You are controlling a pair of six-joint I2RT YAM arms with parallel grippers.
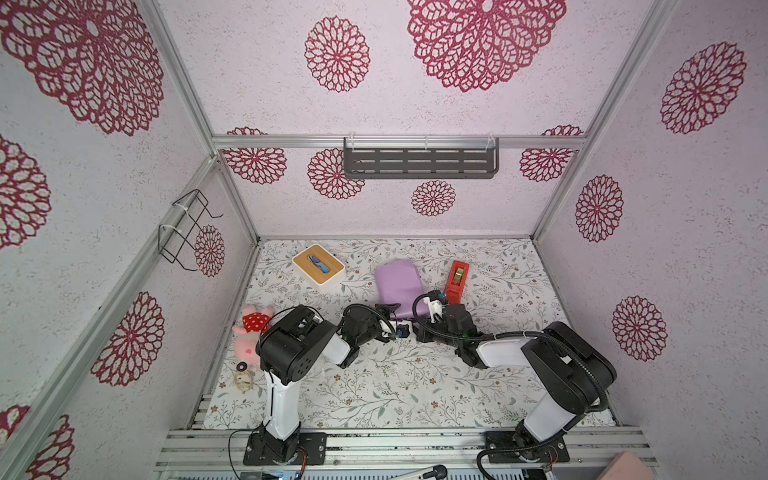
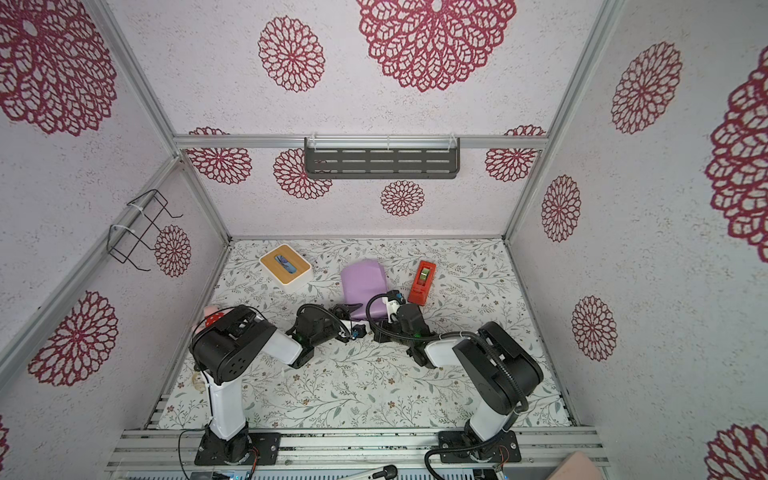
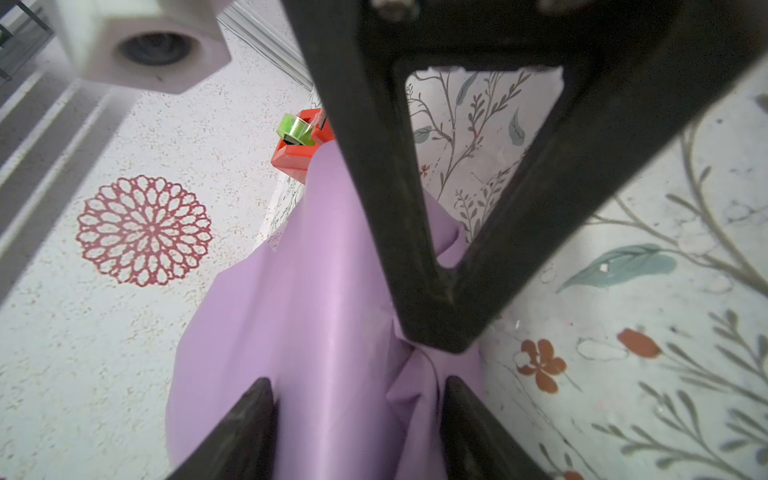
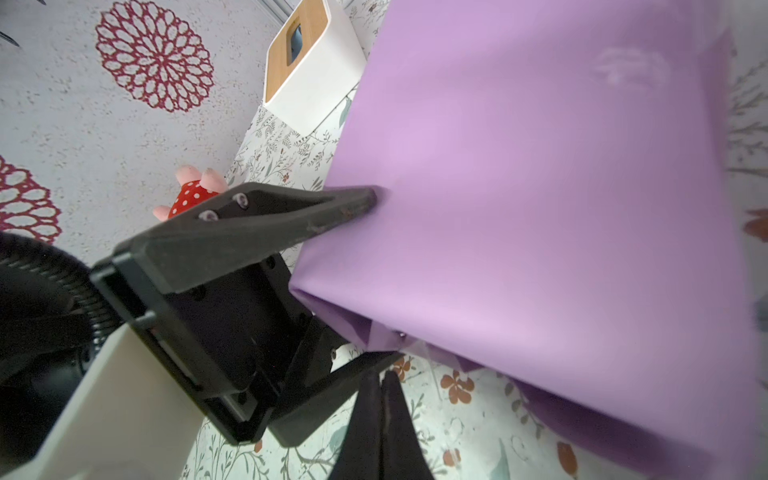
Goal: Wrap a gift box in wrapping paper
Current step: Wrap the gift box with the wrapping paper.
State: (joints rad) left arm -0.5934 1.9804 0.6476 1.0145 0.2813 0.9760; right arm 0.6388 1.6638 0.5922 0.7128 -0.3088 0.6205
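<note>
One patch of dark print sits on the near end of the red tape dispenser (image 1: 456, 280), right of centre in both top views, too small to read. Just left of it, mid-surface (image 1: 374, 386), the wrapping paper (image 1: 397, 282) shows its plain matte lilac face, smooth on top, creased and folded at the near end; the gift box is hidden under it. Left tool (image 3: 357, 390) stands spread with the paper-covered end between its fingers; whether it clamps I cannot tell. Right tool (image 4: 380, 376) is pressed together, tip against the creased fold.
</note>
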